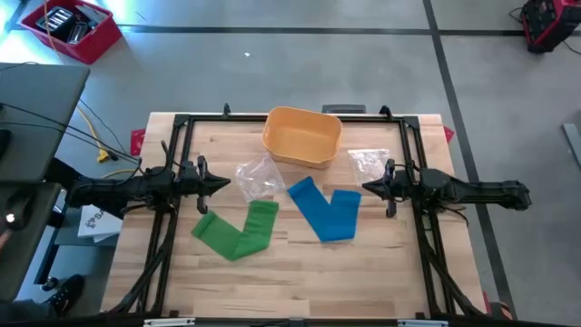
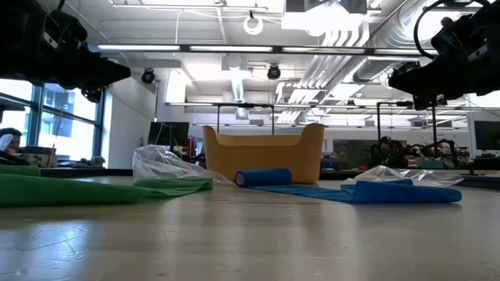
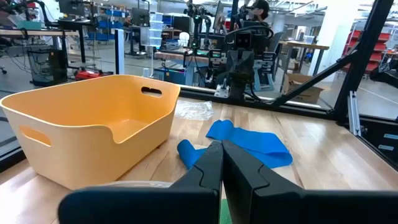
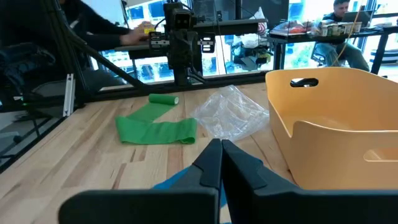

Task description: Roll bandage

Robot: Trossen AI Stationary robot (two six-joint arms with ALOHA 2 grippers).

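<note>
A green bandage (image 1: pixel 238 231) lies bent on the table at the near left, one end rolled up (image 4: pixel 163 99). A blue bandage (image 1: pixel 324 211) lies bent right of it, its rolled end (image 2: pixel 263 178) toward the bin. My left gripper (image 1: pixel 226 183) hovers shut above the table's left side, pointing level toward the right. My right gripper (image 1: pixel 366 188) hovers shut above the right side, pointing level toward the left. Neither touches anything.
A yellow plastic bin (image 1: pixel 302 136) stands at the table's far middle. A clear plastic bag (image 1: pixel 257 176) lies near the green bandage, another (image 1: pixel 368 161) at the far right. A black frame (image 1: pixel 182 123) borders the table.
</note>
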